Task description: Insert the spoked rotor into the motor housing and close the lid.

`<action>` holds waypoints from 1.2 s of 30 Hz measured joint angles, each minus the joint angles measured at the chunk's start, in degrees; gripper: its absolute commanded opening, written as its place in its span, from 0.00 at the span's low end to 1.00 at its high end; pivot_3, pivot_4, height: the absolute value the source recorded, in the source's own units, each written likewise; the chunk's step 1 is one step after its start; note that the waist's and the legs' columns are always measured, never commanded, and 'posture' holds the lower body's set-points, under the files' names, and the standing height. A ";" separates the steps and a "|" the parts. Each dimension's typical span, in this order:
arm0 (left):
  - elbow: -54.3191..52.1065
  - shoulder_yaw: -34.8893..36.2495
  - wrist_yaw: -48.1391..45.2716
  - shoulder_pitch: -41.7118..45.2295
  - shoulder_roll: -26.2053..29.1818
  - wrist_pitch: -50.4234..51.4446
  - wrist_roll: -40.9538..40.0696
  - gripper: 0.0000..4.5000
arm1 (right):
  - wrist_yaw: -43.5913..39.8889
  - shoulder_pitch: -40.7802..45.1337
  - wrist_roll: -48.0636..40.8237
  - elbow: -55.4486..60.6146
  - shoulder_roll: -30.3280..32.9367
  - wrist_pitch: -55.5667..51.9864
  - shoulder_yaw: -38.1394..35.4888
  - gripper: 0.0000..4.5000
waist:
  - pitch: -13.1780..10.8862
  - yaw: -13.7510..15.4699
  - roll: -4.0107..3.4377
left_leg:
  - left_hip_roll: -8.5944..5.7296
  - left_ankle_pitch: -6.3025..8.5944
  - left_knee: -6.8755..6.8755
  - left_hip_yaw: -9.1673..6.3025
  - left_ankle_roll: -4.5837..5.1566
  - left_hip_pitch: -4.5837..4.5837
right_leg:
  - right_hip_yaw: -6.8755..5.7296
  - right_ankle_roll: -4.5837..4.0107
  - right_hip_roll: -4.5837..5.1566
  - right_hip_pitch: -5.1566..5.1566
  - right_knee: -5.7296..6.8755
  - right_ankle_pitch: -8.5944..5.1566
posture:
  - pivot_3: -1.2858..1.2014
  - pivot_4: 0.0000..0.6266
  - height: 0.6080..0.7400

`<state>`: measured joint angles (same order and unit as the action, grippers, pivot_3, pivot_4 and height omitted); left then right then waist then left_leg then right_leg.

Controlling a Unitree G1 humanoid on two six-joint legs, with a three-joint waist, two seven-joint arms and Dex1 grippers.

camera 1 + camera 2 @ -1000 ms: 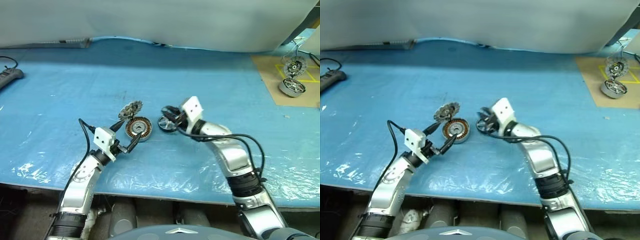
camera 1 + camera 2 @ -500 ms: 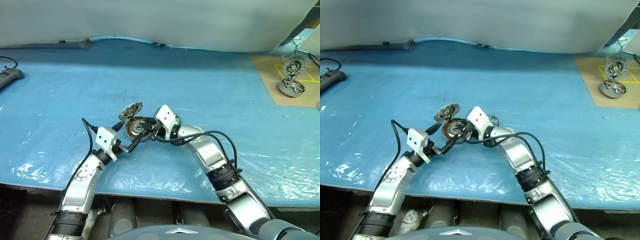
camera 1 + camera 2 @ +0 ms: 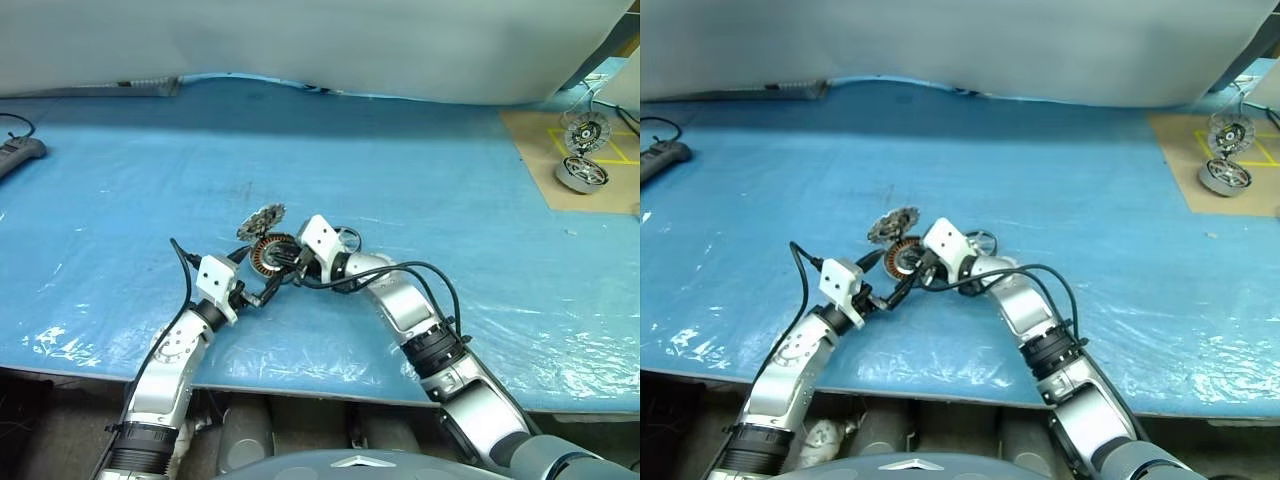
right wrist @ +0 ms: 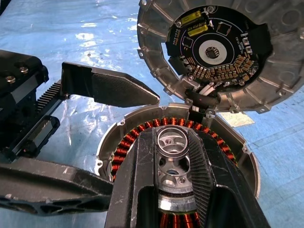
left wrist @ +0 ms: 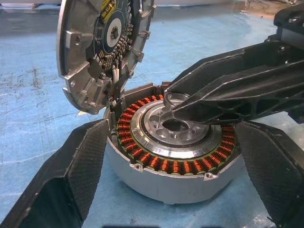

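The motor housing [image 3: 272, 252], ringed with copper windings, sits on the blue table. Its lid [image 3: 261, 219] stands open on the far rim, circuit-board face [image 4: 218, 52] toward me. My left gripper [image 3: 265, 266] is open, its fingers [image 5: 85, 161] flanking the housing wall on both sides. From the right, my right gripper [image 3: 287, 262] reaches over the housing, shut on a small metal ring. The rotor is a small silver wheel with wedge-shaped gaps. The ring hangs tilted just above the housing's silver centre [image 5: 173, 127]; I cannot tell whether they touch.
Two other silver motor parts [image 3: 583, 172] lie on a brown board at the far right. At the far left lies a black power strip [image 3: 20, 152]. The blue sheet-covered table [image 3: 420, 170] ends near my arms. The spoked rotor lies behind my right wrist.
My right gripper has swung left and down, from beside the housing to over its centre, with the small metal ring in it. The left gripper, housing and lid have stayed put.
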<state>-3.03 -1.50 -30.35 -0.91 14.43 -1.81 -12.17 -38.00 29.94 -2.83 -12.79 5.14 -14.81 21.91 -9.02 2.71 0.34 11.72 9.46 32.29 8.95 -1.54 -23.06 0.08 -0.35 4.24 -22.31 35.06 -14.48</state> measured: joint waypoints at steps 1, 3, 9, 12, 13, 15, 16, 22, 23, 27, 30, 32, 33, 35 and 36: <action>0.00 -0.03 0.06 0.00 -0.02 0.00 0.00 1.00 | 0.03 0.18 0.12 -0.34 -0.17 0.11 0.00 0.12 | 0.00 0.01 0.00 | 0.00 0.00 0.01 0.00 0.00 0.00 | 0.00 0.00 0.00 0.00 0.01 0.00 | 0.52 0.24 1.00; 0.01 -0.10 0.14 0.04 -0.02 0.00 0.01 1.00 | -0.03 0.40 0.33 -0.83 -0.28 0.51 0.01 0.12 | 0.00 0.03 0.00 | 0.00 0.00 0.02 0.00 0.00 -0.01 | 0.00 0.00 0.01 0.00 0.01 0.00 | 0.52 0.24 1.00; 0.31 -0.17 0.15 0.26 -0.03 -0.04 0.21 1.00 | -0.81 0.87 0.94 -1.50 -0.19 0.57 0.09 0.12 | 0.00 0.07 0.00 | -0.01 0.00 0.05 0.00 0.00 0.02 | 0.00 -0.02 0.02 0.02 0.06 -0.01 | 0.52 0.24 1.00; 0.45 -0.17 0.13 0.30 -0.03 -0.11 0.25 1.00 | -0.74 1.04 1.40 -1.71 -0.17 0.57 0.00 0.33 | 0.00 0.07 0.00 | -0.01 0.00 0.09 0.00 0.00 0.03 | 0.00 -0.04 0.03 0.02 0.11 -0.02 | 0.52 0.24 1.00; 0.47 -0.17 0.09 0.30 -0.04 -0.12 0.27 1.00 | -0.64 1.22 1.60 -1.89 -0.13 0.57 -0.34 0.42 | 0.00 0.08 0.00 | -0.01 0.00 0.11 0.00 0.00 0.03 | 0.00 -0.13 0.03 0.02 0.14 -0.08 | 0.52 0.24 1.00; 0.50 -0.19 0.01 0.30 -0.04 -0.14 0.28 1.00 | -0.57 1.31 1.83 -1.92 0.08 0.57 -0.93 0.55 | 0.00 0.11 0.00 | -0.01 0.00 0.13 0.00 0.00 0.03 | 0.01 -0.19 0.04 0.02 0.15 -0.11 | 0.52 0.24 1.00; 0.50 -0.25 -0.08 0.29 -0.04 -0.16 0.30 1.00 | -0.49 1.33 1.93 -1.92 0.22 0.56 -1.16 0.62 | 0.00 0.15 0.00 | -0.02 0.00 0.13 0.00 0.00 0.02 | 0.01 -0.19 0.05 0.02 0.15 -0.11 | 0.52 0.24 1.00; 0.48 -0.40 -0.39 0.32 -0.46 -0.20 0.31 1.00 | -1.05 0.50 0.85 0.38 0.63 -2.32 -3.01 0.68 | 0.00 0.42 0.00 | -0.02 0.00 0.13 -0.01 0.00 0.00 | 0.00 -0.17 0.05 0.02 0.15 -0.10 | 0.52 0.24 1.00; 0.46 -0.40 -0.39 0.32 -0.58 -0.21 0.29 1.00 | -1.42 0.15 0.14 1.39 0.98 -3.32 -3.57 0.68 | 0.00 0.46 0.00 | -0.02 0.00 0.14 -0.01 0.01 0.00 | 0.00 -0.15 0.05 0.01 0.15 -0.09 | 0.52 0.24 1.00; 0.44 -0.35 0.11 0.51 -0.98 -0.14 0.18 1.00 | -3.47 -1.10 -4.15 7.84 1.40 -7.69 -5.26 0.68 | 0.00 0.33 0.00 | 0.01 0.00 0.12 -0.02 0.01 0.00 | 0.00 0.00 0.03 -0.02 0.18 0.00 | 0.52 0.24 1.00; 0.29 -0.13 0.42 0.45 -0.93 0.62 -0.31 1.00 | -3.32 -1.43 -6.56 12.79 2.51 -11.19 -7.35 0.55 | 0.00 0.40 0.00 | -0.01 0.00 0.13 -0.02 0.00 0.00 | 0.00 0.00 0.04 -0.01 0.18 0.00 | 0.52 0.24 1.00; 0.29 0.13 0.39 0.35 -0.76 1.22 -0.88 1.00 | -3.10 -2.11 -7.18 15.33 4.35 -12.99 -8.38 0.40 | 0.00 0.57 0.00 | -0.01 0.00 0.13 -0.02 0.00 0.01 | 0.00 0.00 0.04 0.00 0.17 0.00 | 0.52 0.24 1.00; 0.29 0.30 0.37 0.27 -0.69 1.28 -1.14 1.00 | -3.05 -2.56 -7.39 16.09 5.06 -13.65 -8.65 0.32 | 0.00 0.59 0.00 | -0.01 0.00 0.13 -0.01 0.00 0.02 | 0.01 0.00 0.04 -0.01 0.17 0.00 | 0.52 0.24 1.00; 0.25 0.52 0.34 0.15 -0.55 1.30 -1.50 1.00 | -2.88 -3.61 -7.53 16.52 5.92 -14.56 -8.96 0.16 | 0.00 0.60 0.00 | 0.00 0.00 0.12 -0.01 0.00 0.02 | 0.01 0.00 0.03 -0.02 0.18 -0.01 | 0.52 0.24 1.00; 0.02 0.52 0.33 -0.02 -0.42 1.31 -1.56 1.00 | -2.82 -4.13 -7.54 16.66 6.14 -14.69 -8.91 0.09 | 0.00 0.60 0.00 | 0.01 0.00 0.12 -0.01 0.00 0.02 | 0.01 0.00 0.03 -0.03 0.19 -0.01 | 0.52 0.24 1.00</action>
<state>-3.02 -0.98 -30.02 -0.93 14.01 -0.50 -13.73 -40.82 25.82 -10.37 3.86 11.28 -29.50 13.00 -9.02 3.31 0.34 11.72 9.46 32.41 8.94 -1.54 -23.04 0.09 -0.35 4.26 -22.33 35.24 -14.49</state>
